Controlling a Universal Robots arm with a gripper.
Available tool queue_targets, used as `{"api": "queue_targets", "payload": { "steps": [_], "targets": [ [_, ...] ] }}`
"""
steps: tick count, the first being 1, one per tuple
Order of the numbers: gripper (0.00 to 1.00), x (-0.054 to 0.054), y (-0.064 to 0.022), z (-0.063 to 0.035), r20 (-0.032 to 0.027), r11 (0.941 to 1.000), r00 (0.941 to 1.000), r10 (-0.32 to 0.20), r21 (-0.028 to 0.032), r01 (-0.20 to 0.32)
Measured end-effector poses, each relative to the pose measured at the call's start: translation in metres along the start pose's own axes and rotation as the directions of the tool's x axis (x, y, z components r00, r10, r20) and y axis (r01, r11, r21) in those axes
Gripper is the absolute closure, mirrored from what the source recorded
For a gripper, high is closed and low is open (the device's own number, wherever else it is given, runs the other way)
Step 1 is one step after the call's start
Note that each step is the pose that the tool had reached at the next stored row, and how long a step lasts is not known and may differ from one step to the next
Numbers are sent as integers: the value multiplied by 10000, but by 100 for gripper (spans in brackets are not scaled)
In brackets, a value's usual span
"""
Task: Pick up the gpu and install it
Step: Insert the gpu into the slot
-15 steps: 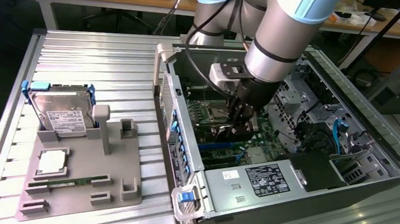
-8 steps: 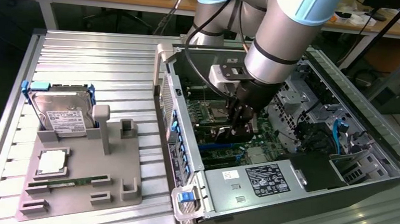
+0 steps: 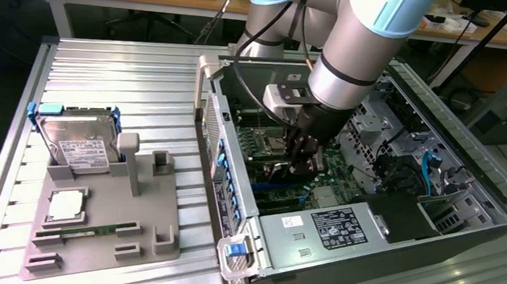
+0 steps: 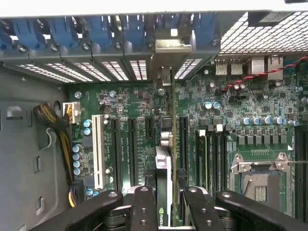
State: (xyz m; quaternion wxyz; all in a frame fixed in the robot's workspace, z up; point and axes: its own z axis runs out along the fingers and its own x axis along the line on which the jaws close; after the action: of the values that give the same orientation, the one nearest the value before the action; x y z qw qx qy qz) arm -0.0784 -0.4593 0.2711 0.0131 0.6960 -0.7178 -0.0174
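The gpu (image 4: 166,159) is seen edge-on in the wrist view: a thin green board edge with a pale cooler beside it. Its silver end bracket (image 4: 171,44) reaches the case's rear slot openings. My gripper (image 4: 167,195) is shut on the card, one black finger (image 4: 144,207) on each side. The card stands upright over the motherboard (image 4: 125,98), among the long black expansion slots; whether it sits in a slot I cannot tell. In the exterior view my gripper (image 3: 302,161) reaches down inside the open computer case (image 3: 337,226), low over the motherboard.
A grey fixture tray (image 3: 148,208) at the exterior view's left holds a silver hard drive (image 3: 77,146), a processor (image 3: 65,204) and a narrow memory stick (image 3: 85,231). Inside the case are blue slot clips (image 4: 96,29), a white slot (image 4: 97,149), a processor socket (image 4: 260,178) and yellow cables (image 4: 62,139).
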Motion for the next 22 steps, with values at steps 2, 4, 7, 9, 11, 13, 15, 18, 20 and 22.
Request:
{"api": "queue_targets", "payload": {
  "steps": [2,4,7,9,11,13,15,18,20,22],
  "targets": [
    [73,0,-1,20,0,10000,10000,-2,44,2],
    [73,1,6,35,1,9999,10000,-6,157,6],
    [73,1,66,49,7,9997,10000,-8,240,8],
    [73,0,73,50,7,9997,10000,-8,241,8],
    [73,1,73,49,5,9997,10000,-8,240,8],
    [73,1,73,49,6,9997,10000,-8,240,8],
    [73,1,73,49,6,9997,10000,-8,241,8],
    [73,1,73,60,8,9997,10000,-9,242,8],
    [73,1,72,76,3,9997,10000,-11,242,11],
    [73,-9,74,86,6,9997,10000,-10,246,9]
  ]
}}
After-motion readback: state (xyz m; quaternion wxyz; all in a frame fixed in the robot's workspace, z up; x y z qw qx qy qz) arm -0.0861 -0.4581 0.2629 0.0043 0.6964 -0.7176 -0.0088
